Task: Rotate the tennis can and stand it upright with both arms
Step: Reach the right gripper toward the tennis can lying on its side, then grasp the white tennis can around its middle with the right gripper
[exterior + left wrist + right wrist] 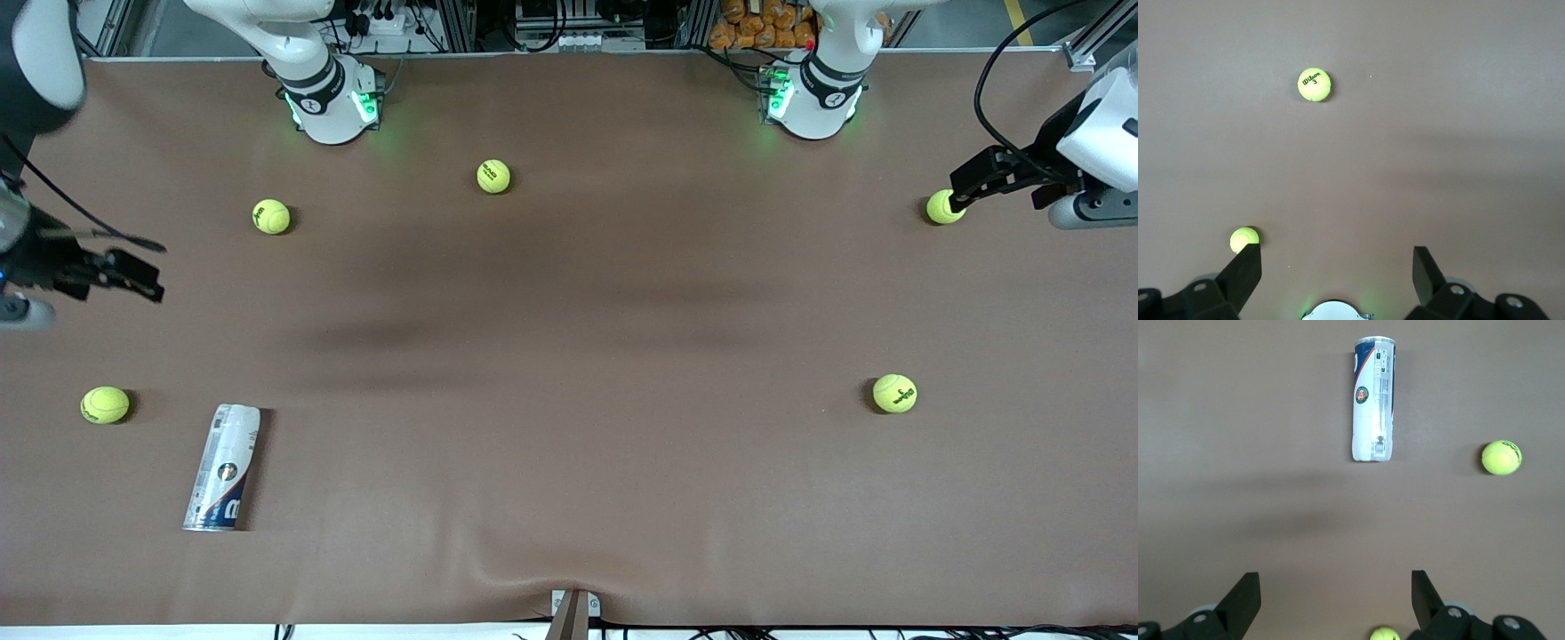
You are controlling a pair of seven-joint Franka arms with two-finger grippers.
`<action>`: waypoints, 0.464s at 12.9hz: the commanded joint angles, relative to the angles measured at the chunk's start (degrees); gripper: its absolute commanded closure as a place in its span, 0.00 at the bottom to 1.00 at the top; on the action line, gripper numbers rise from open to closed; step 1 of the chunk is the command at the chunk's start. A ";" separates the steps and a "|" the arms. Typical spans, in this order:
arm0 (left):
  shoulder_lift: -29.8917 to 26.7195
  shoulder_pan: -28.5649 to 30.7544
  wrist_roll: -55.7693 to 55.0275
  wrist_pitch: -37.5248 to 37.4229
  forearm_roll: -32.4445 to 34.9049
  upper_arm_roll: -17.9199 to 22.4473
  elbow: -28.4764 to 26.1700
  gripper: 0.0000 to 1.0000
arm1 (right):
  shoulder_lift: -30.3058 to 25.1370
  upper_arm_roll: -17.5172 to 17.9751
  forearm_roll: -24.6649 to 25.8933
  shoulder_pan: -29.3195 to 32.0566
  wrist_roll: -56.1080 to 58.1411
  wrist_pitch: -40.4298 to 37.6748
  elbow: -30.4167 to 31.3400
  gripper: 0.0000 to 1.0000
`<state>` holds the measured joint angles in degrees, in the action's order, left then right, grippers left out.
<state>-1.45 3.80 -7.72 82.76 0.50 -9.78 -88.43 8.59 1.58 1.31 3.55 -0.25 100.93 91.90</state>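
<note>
While the tennis can (222, 468) lies flat on its side at the lower left of the front frame, nothing of the task is done: no rotation, no uprighting, no contact. Its long axis runs roughly up-down in that frame, one end toward the front camera. A tennis ball (105, 404) sits just beside its upper end, toward the frame's left edge. In the right wrist view the can (1373, 399) lies well clear of the fingers.

Right gripper (133, 276): mid-left edge of the front frame, over bare table (569, 356), above the can in the frame and apart from it. Jaws spread wide, empty, touching nothing; both fingers (1245, 600) show with brown cloth between them.

Left gripper (962, 194): upper right of the front frame, far from the can. Jaws wide, holding nothing. One finger (1241, 270) only lines up with a ball (944, 206) in that frame; it is high above it, with no contact.

Remaining, by judgement: approach the can, grasp, turn it, stand it up with both arms. Essentially all of the task is left.
</note>
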 commanded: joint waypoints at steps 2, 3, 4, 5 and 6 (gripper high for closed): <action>0.57 0.42 1.57 -0.40 1.09 -0.33 0.98 0.00 | 13.17 0.79 3.78 2.08 2.35 12.06 -3.30 0.00; 0.57 0.33 1.48 -0.40 1.17 -0.33 0.80 0.00 | 15.81 0.79 4.57 2.16 3.32 16.19 -3.48 0.00; 0.65 0.33 1.48 -0.40 1.17 -0.33 0.80 0.00 | 18.19 0.79 4.58 3.04 4.72 20.06 -3.57 0.00; 0.66 0.33 1.39 -0.40 1.09 -0.33 0.63 0.00 | 20.74 0.70 4.58 3.83 6.04 23.67 -3.57 0.00; 0.66 0.33 1.39 -0.40 1.09 -0.33 0.71 0.00 | 23.20 0.79 4.58 4.53 7.18 27.44 -3.66 0.00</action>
<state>-1.05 3.80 -7.72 82.75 0.50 -9.77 -88.46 27.61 1.38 4.55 5.89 4.52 124.88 90.90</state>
